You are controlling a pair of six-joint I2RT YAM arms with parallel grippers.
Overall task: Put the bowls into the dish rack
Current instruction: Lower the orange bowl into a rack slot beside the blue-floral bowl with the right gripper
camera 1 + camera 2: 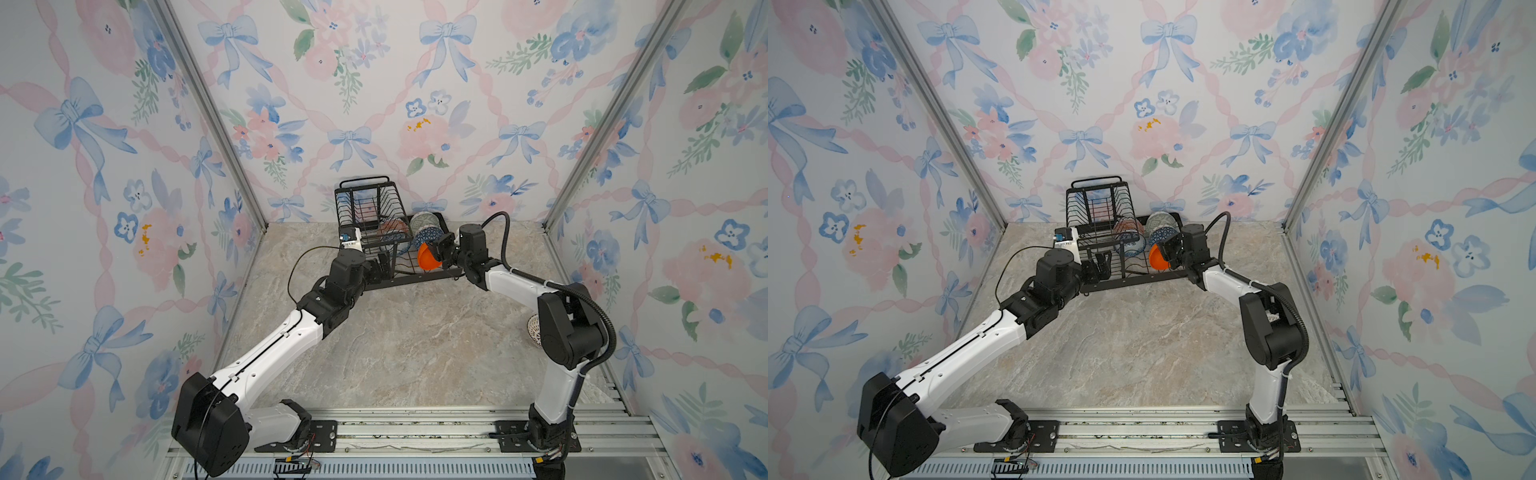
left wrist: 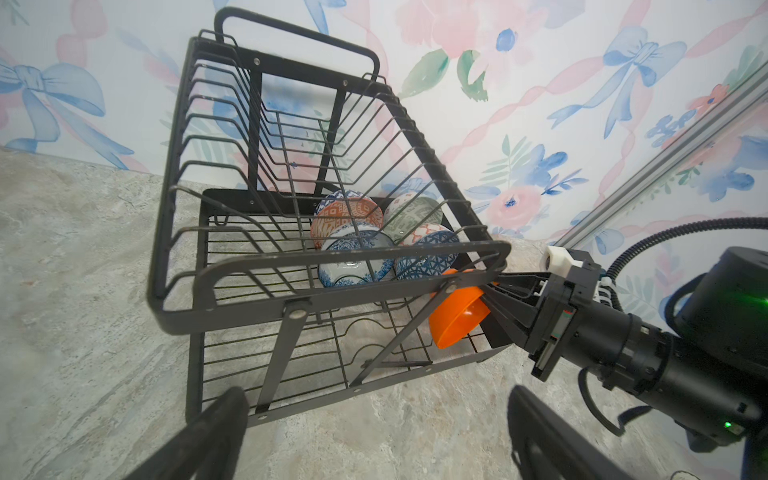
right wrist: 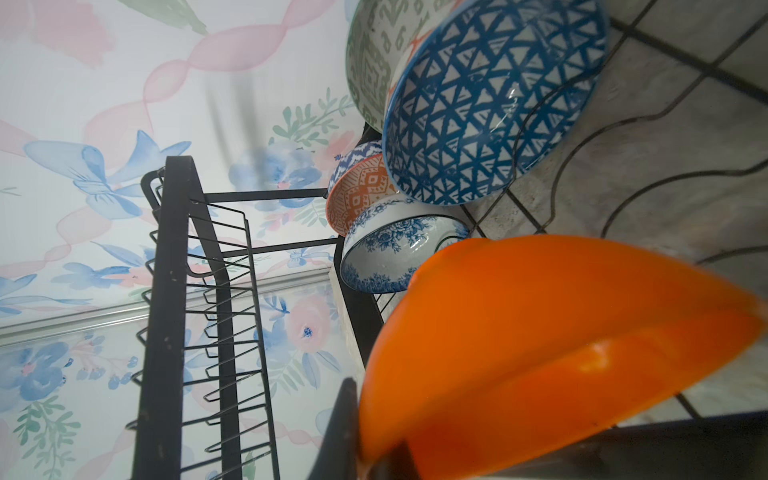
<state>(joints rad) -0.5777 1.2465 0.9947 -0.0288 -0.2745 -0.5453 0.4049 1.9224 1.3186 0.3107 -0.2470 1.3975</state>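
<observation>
ok, counting from the remote station: i find six bowls in all, one dish rack and two arms.

four bowls stand on edge on the lower base of the rack, in two leaning pairs:
- orange-white patterned bowl with the blue floral bowl in front of it, touching.
- grey-green bowl with the dark-blue geometric bowl in front of it, touching.

all four also show in the right wrist view, the geometric one largest, the floral one beside it.

the fifth, the plain orange bowl, is tilted on its side over the near right corner of the lower base. the right gripper is clamped on its rim, one finger inside and one outside. i cannot tell whether the bowl touches the wires. both top views show it just in front of the geometric bowl.

the sixth, the white lattice bowl, sits on the table well apart from the rack, mostly hidden behind the right arm; i see only a sliver in a top view.

the left gripper hangs at the near left side of the rack, jaws spread wide with nothing between them. in the left wrist view its two fingers frame the rack's front edge.
</observation>
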